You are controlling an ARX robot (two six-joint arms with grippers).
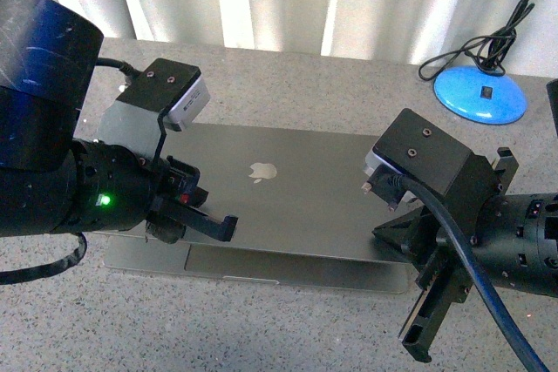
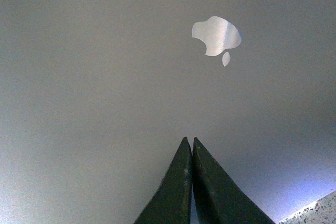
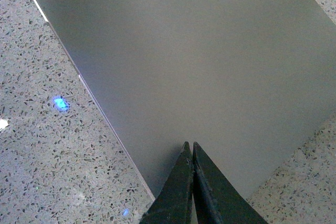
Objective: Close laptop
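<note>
Our left gripper [image 2: 188, 141] holds its two dark tapering fingers pressed together with nothing between them. The tips hang over the lid of the thin space-grey metal laptop [image 2: 105, 103], a little short of its pale apple logo [image 2: 216, 36]; we cannot tell whether they touch the metal. Our right gripper [image 3: 189, 145] is likewise closed and empty, poised above the lid near one corner. The laptop lies on the grey speckled stone table [image 1: 261, 324] with its lid folded almost flat. In the front view a strip of the base shows beneath the lid's near edge, so we judge a narrow gap is left. We take this as the final press: next, both closed tips should bear straight down, gently and evenly, until the lid seats. Beyond the laptop rests a round blue lamp base [image 1: 481, 95]
</note>
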